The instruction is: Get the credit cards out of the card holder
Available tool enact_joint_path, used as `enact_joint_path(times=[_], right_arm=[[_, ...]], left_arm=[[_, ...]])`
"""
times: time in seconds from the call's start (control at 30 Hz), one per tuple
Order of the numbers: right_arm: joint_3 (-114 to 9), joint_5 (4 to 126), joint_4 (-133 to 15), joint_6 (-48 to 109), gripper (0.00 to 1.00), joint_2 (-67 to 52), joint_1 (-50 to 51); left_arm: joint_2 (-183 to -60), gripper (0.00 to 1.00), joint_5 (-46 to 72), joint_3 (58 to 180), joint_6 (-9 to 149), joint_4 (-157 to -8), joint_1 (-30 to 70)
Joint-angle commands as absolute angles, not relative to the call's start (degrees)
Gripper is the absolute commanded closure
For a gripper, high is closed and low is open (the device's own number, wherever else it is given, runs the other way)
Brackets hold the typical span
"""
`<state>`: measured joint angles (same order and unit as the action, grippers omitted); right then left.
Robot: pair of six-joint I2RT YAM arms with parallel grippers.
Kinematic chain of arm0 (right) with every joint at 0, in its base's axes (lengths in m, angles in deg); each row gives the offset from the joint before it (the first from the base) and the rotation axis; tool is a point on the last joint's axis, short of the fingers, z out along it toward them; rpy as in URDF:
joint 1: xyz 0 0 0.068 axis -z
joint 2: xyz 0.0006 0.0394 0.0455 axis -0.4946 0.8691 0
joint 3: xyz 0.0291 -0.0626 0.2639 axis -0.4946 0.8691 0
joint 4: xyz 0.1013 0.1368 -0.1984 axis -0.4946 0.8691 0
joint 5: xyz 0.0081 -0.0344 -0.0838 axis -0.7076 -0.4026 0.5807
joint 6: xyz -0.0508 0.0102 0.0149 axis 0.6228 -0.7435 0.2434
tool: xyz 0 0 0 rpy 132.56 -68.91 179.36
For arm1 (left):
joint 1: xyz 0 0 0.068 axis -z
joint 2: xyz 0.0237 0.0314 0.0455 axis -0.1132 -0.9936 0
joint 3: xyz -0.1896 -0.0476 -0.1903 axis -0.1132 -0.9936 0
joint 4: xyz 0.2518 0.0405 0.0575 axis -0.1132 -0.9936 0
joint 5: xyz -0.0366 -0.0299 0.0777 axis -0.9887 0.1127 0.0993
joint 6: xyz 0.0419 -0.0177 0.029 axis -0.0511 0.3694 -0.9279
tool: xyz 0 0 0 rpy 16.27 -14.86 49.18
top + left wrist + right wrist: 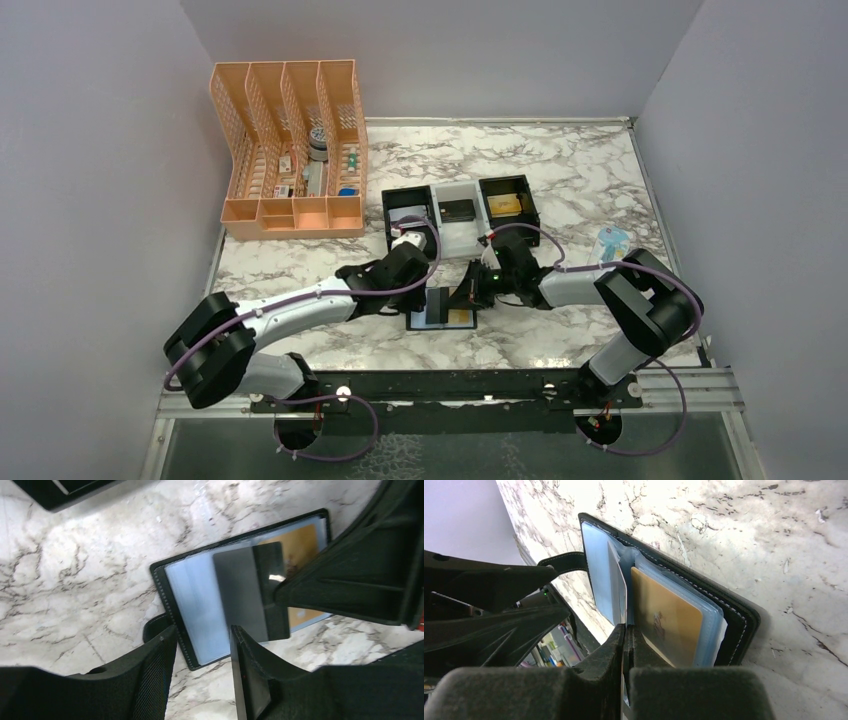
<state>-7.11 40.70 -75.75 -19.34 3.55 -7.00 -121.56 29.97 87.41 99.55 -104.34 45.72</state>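
The card holder lies open on the marble table, its blue-grey lining facing up and its snap tab at the edge. A dark grey card stands up from the middle of the holder. My right gripper is shut on the card's edge. A gold card sits in the clear sleeves on the other half; it also shows in the left wrist view. My left gripper is open and empty, its fingers straddling the holder's near corner.
An orange file organizer stands at the back left. Two black trays and a white tray sit just behind the holder. A small blue-white item lies at the right.
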Motion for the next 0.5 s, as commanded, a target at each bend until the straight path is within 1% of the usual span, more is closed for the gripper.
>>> enact_joint_path(times=[0.0, 0.03, 0.1, 0.23, 0.33, 0.47], right_arm=[[-7.2, 40.4, -74.3, -18.2, 0.99, 2.8, -6.6], [-7.2, 40.9, -74.1, -18.5, 0.99, 2.7, -6.7], [-7.3, 42.2, -73.4, -19.0, 0.99, 2.6, -6.6], [-7.1, 41.5, -74.4, -19.2, 0.99, 2.7, -6.5], [-6.7, 41.0, -75.6, -19.9, 0.97, 2.7, -6.5], [-6.3, 41.7, -76.5, -20.0, 0.89, 1.7, -6.5]], left_arm=[[-120.4, 0.54, 26.5, 88.2, 100.3, -97.9, 45.7], [-121.0, 0.56, 24.9, 87.5, 100.8, -95.5, 45.8], [-123.1, 0.63, 23.6, 86.3, 102.7, -92.2, 45.8], [-126.3, 0.76, 22.6, 85.3, 104.5, -90.9, 45.9], [-126.2, 0.79, 23.3, 83.5, 104.9, -90.4, 45.9], [-127.3, 0.86, 24.0, 82.8, 104.1, -92.4, 45.9]])
